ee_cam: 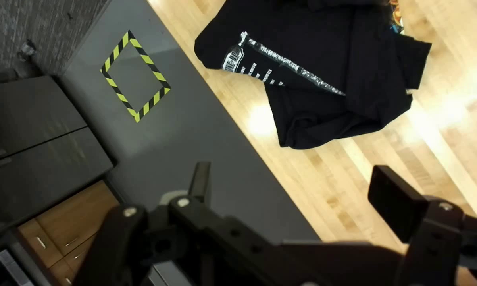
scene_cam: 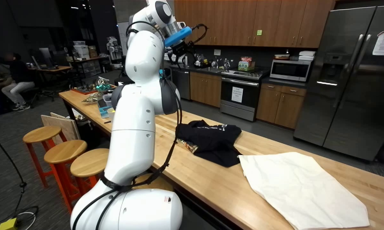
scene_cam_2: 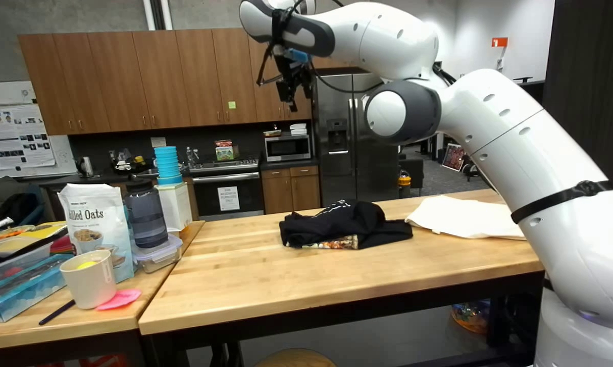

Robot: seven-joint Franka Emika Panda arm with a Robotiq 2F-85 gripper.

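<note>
Gripper (ee_cam: pixel 298 190): wrist view; jaws spread wide apart, holding nothing.
Tabletop (ee_cam: pixel 329 190): wrist view; light wood, beneath the gripper, its edge running slantwise through the gap between the jaws.
Black garment (ee_cam: pixel 322 67): wrist view; crumpled on the tabletop, ahead of the jaws, untouched; white lettering and a long white print on it.
Patterned patch (ee_cam: pixel 397 16): wrist view; colourful, at the garment's edge, ahead of the gripper.
Floor tape (ee_cam: pixel 148 60): wrist view; yellow-and-black four-sided outline past the table edge, ahead of the gripper and toward picture-left.
Gripper height: in an exterior view, gripper (scene_cam: pixel 183 59) hangs well above the tabletop, blue cover (scene_cam: pixel 178 36) just above it.
Cream cloth (scene_cam: pixel 303 188): same view; spread out below the gripper, toward picture-right, just beside the garment; touching or not, cannot tell.
Oven (scene_cam: pixel 238 91): same view; behind and lower than the gripper.
Garment position: in an exterior view, black garment (scene_cam_2: pixel 345 224) lies below the gripper, slightly picture-right, well apart.
Oats bag (scene_cam_2: pixel 95 224), dark bottle (scene_cam_2: pixel 146 214), mug (scene_cam_2: pixel 88 278): same view; lower than the gripper, well off to picture-left, on an adjoining table (scene_cam_2: pixel 82 326).
</note>
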